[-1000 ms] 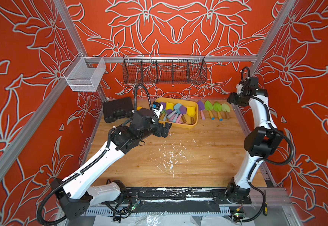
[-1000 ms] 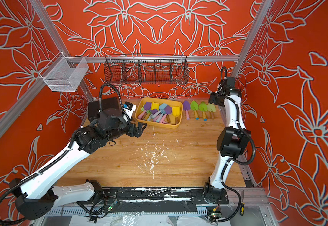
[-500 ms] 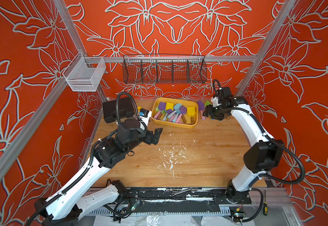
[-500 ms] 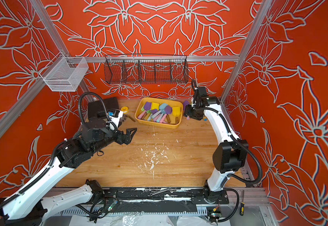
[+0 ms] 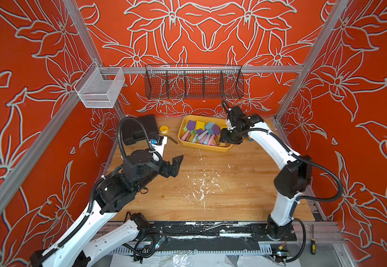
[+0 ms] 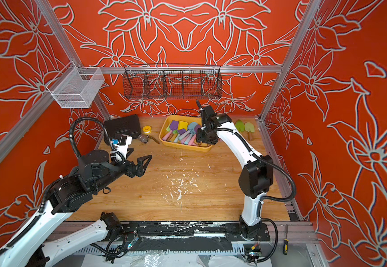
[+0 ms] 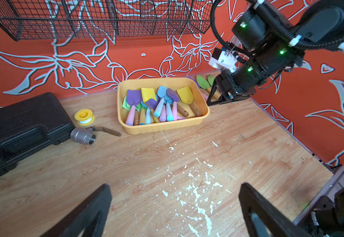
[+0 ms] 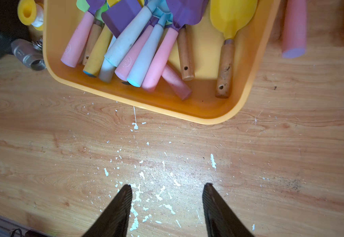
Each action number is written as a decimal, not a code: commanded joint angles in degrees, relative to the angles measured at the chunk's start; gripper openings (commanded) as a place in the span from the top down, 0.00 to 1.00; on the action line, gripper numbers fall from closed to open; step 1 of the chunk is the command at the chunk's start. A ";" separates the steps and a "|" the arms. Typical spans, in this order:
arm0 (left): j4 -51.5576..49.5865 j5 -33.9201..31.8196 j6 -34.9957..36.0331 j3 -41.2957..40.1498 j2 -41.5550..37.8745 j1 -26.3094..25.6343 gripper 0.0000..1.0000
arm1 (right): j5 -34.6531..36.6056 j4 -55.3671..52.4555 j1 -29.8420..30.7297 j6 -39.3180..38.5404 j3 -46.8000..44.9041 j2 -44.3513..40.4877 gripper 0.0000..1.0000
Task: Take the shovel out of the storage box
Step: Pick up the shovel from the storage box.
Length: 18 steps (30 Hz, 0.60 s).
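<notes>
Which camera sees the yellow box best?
The left wrist view: nearly the whole storage box shows, with the shovels inside. The right wrist view catches only part of it. In both top views the right arm covers one end.

Bright even light; soft shadow inside storage box [image 8: 204, 106]; wrist-view edges warped.

Pulling my left claw [image 7: 174, 184] back off the storage box [image 5: 204, 149], toward my base; it's hanging over bare desk [image 5: 211, 185] now, well apart from the box. That's uncovering the yellow tape roll [image 5: 164, 128] and the metal valve [image 6: 143, 138] beside the black case [image 5: 139, 129]. Swinging my right claw [image 8: 167, 185] in from the far right corner, away from the green shovels [image 6: 244, 126] lying on the desk; it's sitting over the box's right end now.
</notes>
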 commanded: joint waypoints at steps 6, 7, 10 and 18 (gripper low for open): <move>-1.50 -1.35 -0.99 -0.77 -1.32 0.23 0.03 | 8.33 -4.80 0.22 0.92 11.07 13.39 0.49; -1.42 -1.26 -1.14 -0.77 -1.25 0.23 0.03 | 9.18 -5.41 0.23 0.76 12.80 15.13 0.50; -1.59 -1.17 -1.29 -0.51 -0.96 0.23 0.03 | 12.28 -6.83 0.14 0.52 17.27 20.06 0.53; -2.36 -1.68 -1.46 0.81 -0.02 0.23 0.03 | 18.11 -9.32 -1.69 1.12 28.13 30.33 0.58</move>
